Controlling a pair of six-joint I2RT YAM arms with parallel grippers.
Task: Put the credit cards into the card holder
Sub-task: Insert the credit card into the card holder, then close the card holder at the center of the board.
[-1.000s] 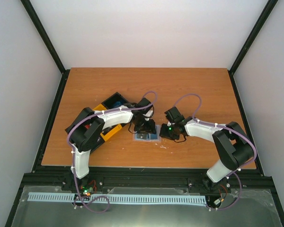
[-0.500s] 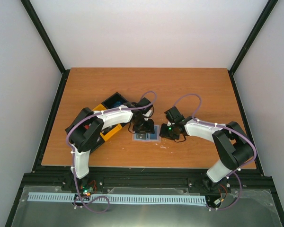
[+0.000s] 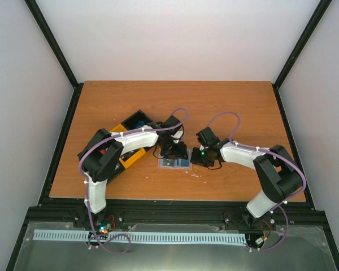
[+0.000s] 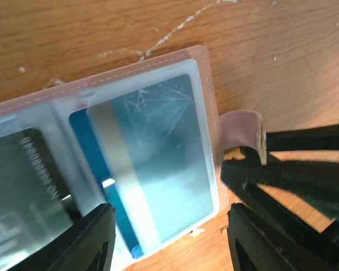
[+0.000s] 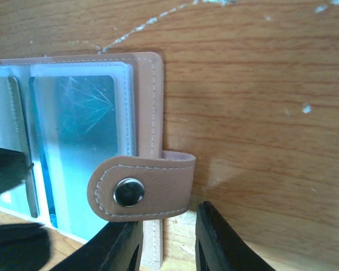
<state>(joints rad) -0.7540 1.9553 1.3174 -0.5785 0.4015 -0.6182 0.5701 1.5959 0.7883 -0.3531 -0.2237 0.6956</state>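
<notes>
The tan-pink card holder [image 3: 175,163] lies open on the table between both arms. Its clear sleeves show a light blue credit card [image 4: 158,158] in the right-hand sleeve and a black credit card [image 4: 22,186] in the left-hand one. My left gripper [image 4: 169,243] hovers open just above the blue card, nothing between its fingers. My right gripper [image 5: 168,243] is partly open at the holder's right edge [image 5: 150,101], just below the snap strap [image 5: 152,189]. Its black fingers [image 4: 294,175] show beside the strap in the left wrist view.
A black-yellow-black bin tray [image 3: 130,148] sits slanted at the left, partly under my left arm, with something blue in its far bin [image 3: 140,120]. White scratches mark the wood [image 5: 158,17] near the holder. The table's front edge [image 3: 175,199] lies a little in front of the holder.
</notes>
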